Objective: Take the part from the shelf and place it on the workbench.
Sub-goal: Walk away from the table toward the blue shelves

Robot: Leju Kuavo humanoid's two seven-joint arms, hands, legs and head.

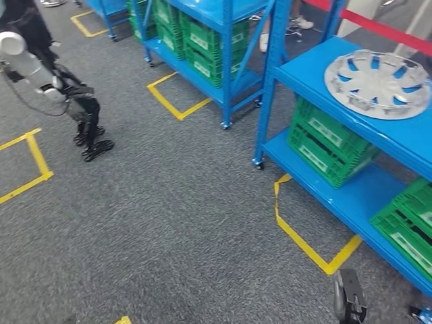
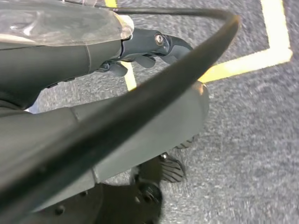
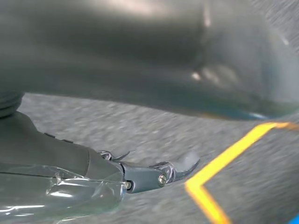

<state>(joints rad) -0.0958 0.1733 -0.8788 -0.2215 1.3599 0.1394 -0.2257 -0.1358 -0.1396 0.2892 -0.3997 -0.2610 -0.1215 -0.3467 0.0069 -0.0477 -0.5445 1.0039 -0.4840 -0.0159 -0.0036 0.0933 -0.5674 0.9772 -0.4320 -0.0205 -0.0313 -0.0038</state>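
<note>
there, one silver wheel cover [image 1: 378, 83] lies on one blue shelf [image 1: 326, 74].

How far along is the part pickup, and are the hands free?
The silver wheel cover, likely the part, lies on the upper deck of the blue shelf, at the right of the head view. The left hand hangs over the grey carpet holding nothing, fingers apart; the right hand is low beside the yellow floor tape, apparently empty too. No workbench can be made out. Carrying the cover to a workbench remains.
</note>
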